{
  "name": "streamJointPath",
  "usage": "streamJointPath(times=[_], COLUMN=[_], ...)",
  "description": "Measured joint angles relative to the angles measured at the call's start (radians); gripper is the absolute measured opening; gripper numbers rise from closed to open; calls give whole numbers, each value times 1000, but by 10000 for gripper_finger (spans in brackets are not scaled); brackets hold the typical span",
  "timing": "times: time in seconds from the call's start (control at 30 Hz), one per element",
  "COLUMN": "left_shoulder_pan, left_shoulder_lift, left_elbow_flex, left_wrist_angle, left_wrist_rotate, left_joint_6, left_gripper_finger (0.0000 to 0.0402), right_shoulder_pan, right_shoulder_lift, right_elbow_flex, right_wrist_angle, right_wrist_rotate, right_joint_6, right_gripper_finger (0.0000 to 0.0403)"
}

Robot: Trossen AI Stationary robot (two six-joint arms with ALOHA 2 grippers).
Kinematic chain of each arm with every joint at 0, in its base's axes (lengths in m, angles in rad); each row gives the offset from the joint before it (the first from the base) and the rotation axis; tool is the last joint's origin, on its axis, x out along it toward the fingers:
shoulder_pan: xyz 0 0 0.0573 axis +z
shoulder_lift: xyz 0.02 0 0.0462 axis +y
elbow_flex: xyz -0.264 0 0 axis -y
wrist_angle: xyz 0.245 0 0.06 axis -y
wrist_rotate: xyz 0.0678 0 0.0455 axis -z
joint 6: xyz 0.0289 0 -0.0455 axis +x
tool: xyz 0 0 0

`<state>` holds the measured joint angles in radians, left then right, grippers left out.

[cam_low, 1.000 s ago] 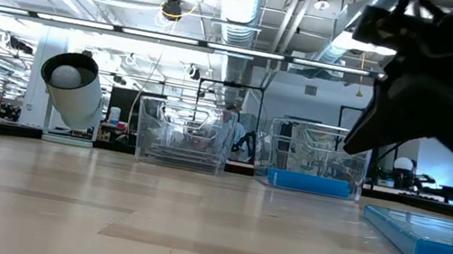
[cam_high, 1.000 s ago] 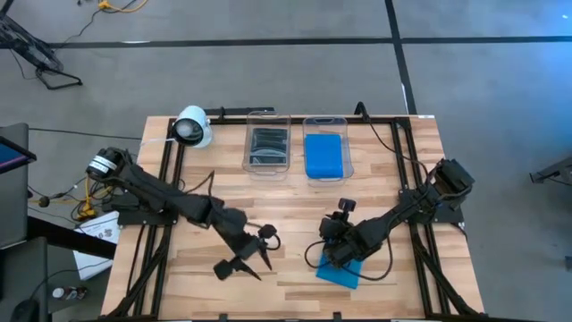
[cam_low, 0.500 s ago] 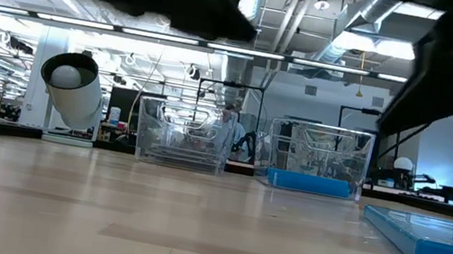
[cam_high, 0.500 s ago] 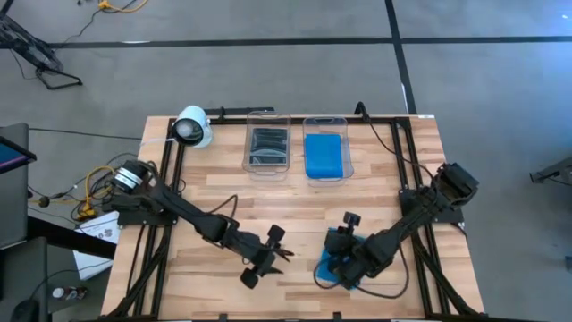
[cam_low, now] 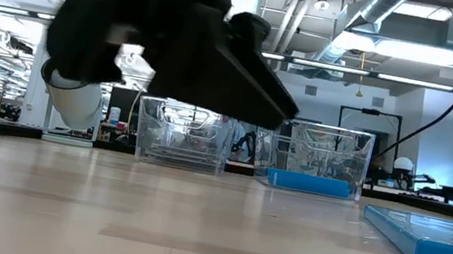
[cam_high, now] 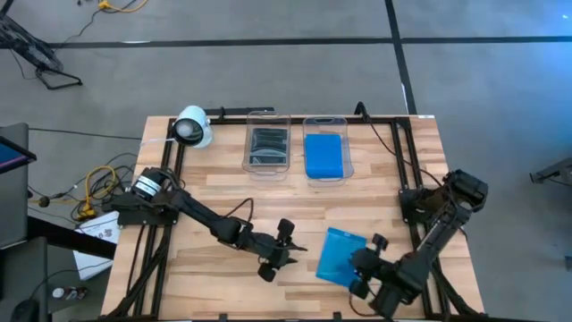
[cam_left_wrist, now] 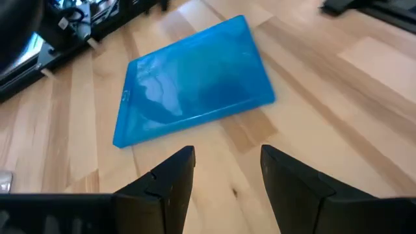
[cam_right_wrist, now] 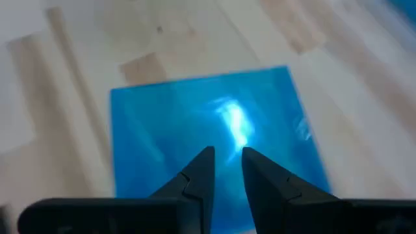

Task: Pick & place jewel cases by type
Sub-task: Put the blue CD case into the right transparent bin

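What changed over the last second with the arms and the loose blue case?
The right gripper backed off the blue jewel case toward the table's near edge, uncovering most of it. The left gripper swung right toward the case, fingers open. Both tubs and their cases stayed put.

We see even, bright overhead light; ceiling lamps (cam_low: 172,9) glare in the low view. The right wrist view is blurred, perhaps by motion.

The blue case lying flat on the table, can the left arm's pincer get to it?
Probably yes. The left pincer is open and points at the blue case, with only bare table between them. The right pincer hovers over its other edge, not in between.
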<state>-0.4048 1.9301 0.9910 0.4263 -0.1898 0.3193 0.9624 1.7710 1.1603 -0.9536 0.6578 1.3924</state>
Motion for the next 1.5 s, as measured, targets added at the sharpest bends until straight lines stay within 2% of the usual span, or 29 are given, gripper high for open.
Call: streamJointPath(times=[0.23, 0.43, 0.63, 1.0, 1.2, 1.5], left_shoulder_pan=[45, 98, 133, 139, 149, 149], left_shoulder_lift=[52, 56, 70, 131, 133, 135], left_elbow_flex=[73, 109, 110, 126, 125, 125], left_wrist_angle=[-32, -103, -116, -109, -129, -192], left_wrist_rotate=[52, 101, 140, 139, 124, 99], left_joint_6=[-51, -198, -296, -351, -369, -377], left_gripper_finger=[173, 173, 173, 174, 174, 174], right_shoulder_pan=[108, 157, 164, 148, 103, 10], right_shoulder_lift=[0, 4, 19, 19, 11, 13], right_elbow_flex=[0, -48, -136, -256, -305, -305], right_wrist_angle=[36, 120, 218, 260, 364, 402], right_wrist_rotate=[-5, -6, -118, -144, -132, -142], right_joint_6=[162, 179, 206, 195, 58, -141], right_gripper_finger=[70, 70, 70, 70, 70, 70])
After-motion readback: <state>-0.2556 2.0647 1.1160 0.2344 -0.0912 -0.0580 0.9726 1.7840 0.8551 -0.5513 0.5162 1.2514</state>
